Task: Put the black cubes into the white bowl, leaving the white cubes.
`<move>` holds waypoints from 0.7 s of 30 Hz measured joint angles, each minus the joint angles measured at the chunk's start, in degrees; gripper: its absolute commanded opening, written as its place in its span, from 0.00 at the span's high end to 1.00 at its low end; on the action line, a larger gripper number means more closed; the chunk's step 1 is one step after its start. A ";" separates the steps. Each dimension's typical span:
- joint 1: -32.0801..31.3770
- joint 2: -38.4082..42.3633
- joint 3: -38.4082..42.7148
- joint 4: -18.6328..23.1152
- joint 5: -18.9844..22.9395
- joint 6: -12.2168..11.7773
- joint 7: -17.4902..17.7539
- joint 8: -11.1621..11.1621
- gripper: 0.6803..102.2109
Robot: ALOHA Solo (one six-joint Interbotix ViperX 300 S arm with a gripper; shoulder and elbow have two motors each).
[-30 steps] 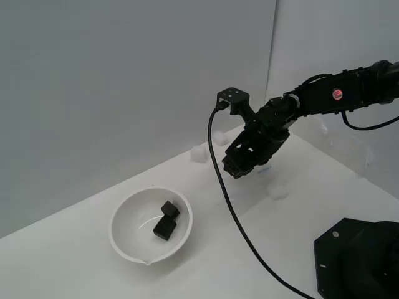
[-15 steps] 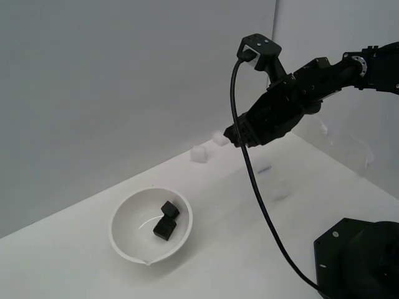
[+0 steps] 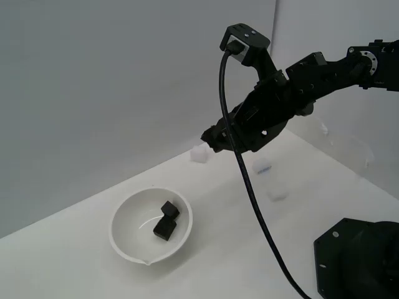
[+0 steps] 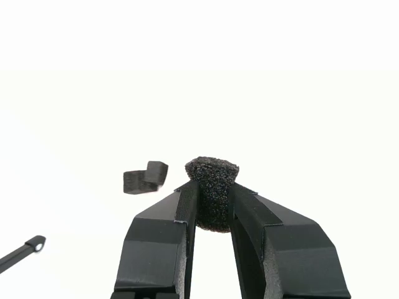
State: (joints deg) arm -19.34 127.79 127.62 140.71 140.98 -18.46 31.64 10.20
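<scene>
The hand is clamped on a black cube, pinched between both fingers with its top poking past the tips, a grip that looks secure enough for carrying. It hangs high over the tabletop, seemingly to clear the bowl rim; the bowl sits well below and ahead, already holding two black cubes. White cubes rest near the hand, untouched.
</scene>
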 measured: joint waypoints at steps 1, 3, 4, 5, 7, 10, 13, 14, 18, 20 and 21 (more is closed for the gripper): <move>-0.53 -0.09 0.00 -0.09 -0.26 -0.09 0.00 -0.09 0.98; -1.58 -0.09 0.00 -0.62 -0.70 -0.09 -0.09 -0.09 0.98; -2.20 0.00 0.00 -0.88 -0.88 -0.09 -0.09 -0.62 0.98; -2.81 -0.09 0.00 -0.88 -0.97 -0.09 -0.35 -0.88 0.98; -4.22 -0.09 0.00 -0.97 -1.05 -0.70 -1.23 -0.97 0.98; -6.42 -0.79 -0.79 -1.41 -1.49 -1.58 -1.93 -0.97 0.98; -9.14 -2.11 -2.20 -1.93 -2.11 -2.29 -3.25 -0.97 0.98; -10.20 -2.72 -2.90 -2.29 -2.29 -2.64 -4.04 -1.05 0.98; -13.71 -5.71 -5.89 -3.52 -3.69 -3.60 -6.24 -1.05 0.98; -15.12 -7.73 -7.91 -3.87 -4.04 -4.22 -7.91 -1.05 0.98; -16.26 -8.79 -8.96 -4.22 -4.31 -4.48 -8.79 -1.05 0.98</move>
State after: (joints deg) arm -35.60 119.00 118.65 136.49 136.67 -22.94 22.85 9.14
